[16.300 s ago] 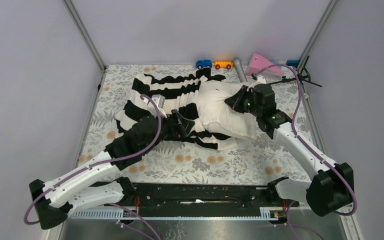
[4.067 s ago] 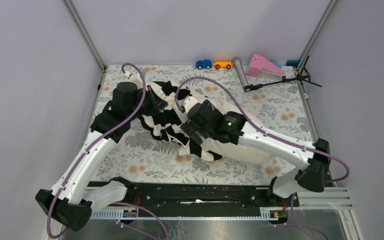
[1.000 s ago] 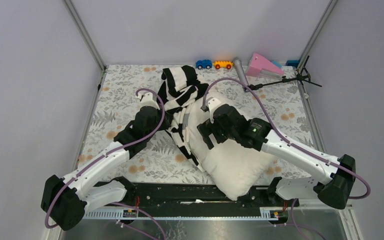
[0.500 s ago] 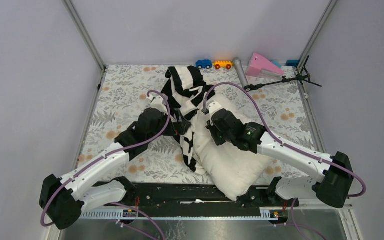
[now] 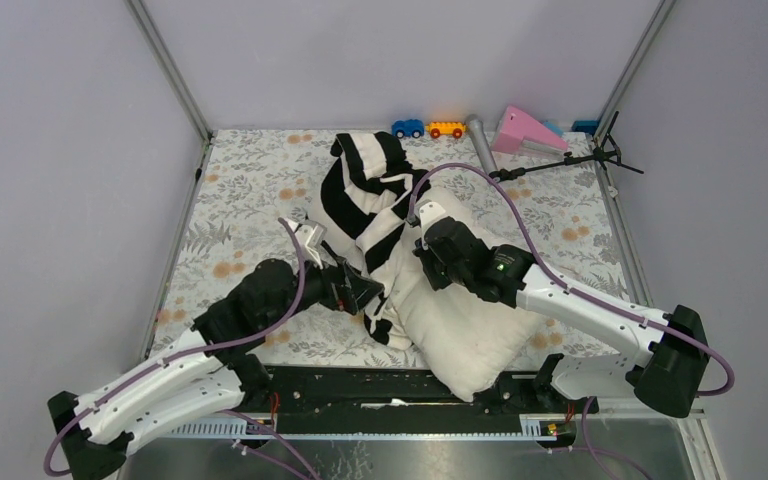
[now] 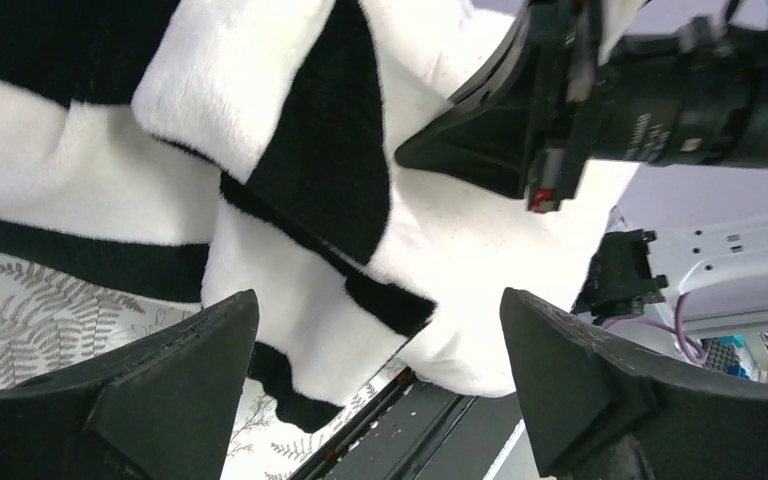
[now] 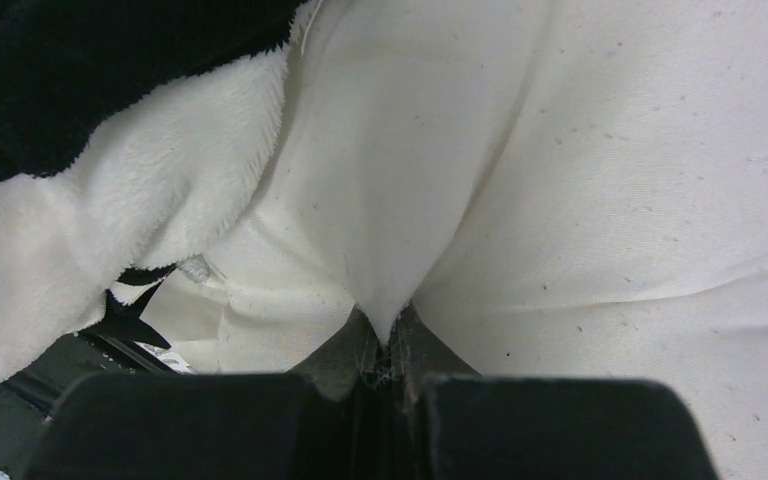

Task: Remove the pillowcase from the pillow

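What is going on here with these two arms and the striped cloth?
Two robot arms are taking a striped pillowcase off a cream pillow. The right gripper is shut, pinching a fold of the pillow's bare fabric. The left gripper is open and holds nothing; it points at the pillowcase's lower edge. The pillowcase lies bunched over the pillow's far end and along its left side, so it seems not fully off yet.

1. Nothing legible on the table, the walls or the arms: no words, brands or numbers
2. Left wrist view: tiny white print on the right arm's black wrist, too small to read
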